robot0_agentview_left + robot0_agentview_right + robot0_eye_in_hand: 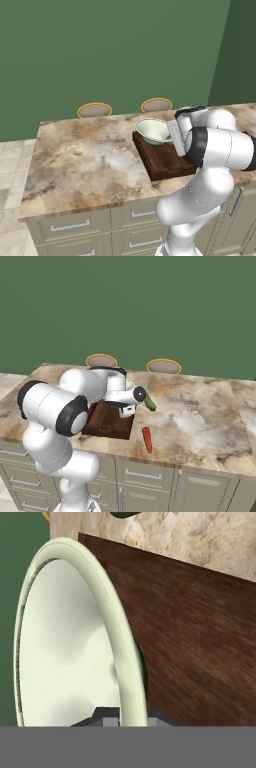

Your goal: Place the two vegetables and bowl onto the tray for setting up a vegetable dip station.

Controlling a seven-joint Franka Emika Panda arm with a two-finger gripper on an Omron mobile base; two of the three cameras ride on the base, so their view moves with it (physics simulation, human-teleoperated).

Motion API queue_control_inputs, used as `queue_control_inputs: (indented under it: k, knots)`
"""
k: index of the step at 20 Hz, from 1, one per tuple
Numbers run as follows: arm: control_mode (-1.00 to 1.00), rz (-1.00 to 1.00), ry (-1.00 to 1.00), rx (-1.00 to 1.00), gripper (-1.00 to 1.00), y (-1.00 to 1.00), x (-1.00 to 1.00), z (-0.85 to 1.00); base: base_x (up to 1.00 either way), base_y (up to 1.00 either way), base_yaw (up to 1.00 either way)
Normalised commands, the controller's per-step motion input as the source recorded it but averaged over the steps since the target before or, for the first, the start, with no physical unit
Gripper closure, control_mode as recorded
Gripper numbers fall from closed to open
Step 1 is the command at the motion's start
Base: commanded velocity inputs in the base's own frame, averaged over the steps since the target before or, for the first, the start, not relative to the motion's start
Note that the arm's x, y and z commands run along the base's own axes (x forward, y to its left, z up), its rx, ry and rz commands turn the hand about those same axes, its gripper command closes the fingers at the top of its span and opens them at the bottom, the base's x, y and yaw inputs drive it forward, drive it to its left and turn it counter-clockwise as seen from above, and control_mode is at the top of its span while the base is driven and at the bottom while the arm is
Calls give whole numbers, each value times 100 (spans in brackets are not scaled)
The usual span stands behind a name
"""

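Gripping the rim of the cream-green bowl (75,652), the gripper (131,714) had its fingers closed on it; the bowl sat tilted over the wooden tray's (167,162) far end; cucumber (149,403) and carrot (147,440) lay on the counter (85,160) beside the tray.

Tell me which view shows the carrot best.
The right base view: the carrot lies whole and unblocked on the counter, just right of the tray. In the left base view the arm covers that spot; the hand view looks at the bowl.
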Motion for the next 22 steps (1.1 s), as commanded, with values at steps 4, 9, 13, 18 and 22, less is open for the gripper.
queue_control_inputs:
  k: [4, 9, 13, 18, 22]
  knots:
    - [-100, 0, -3, 0, 100, -2, 3, -10, 0, 0, 0]
    - [-100, 0, -3, 0, 100, -3, 9, -10, 0, 0, 0]
    - [-100, 0, -3, 0, 100, -4, 4, -3, 0, 0, 0]
    - [-100, 0, -1, 0, 100, -3, 0, 0, 0, 0, 0]
    - [-100, 0, 0, 0, 100, -1, 0, 0, 0, 0, 0]
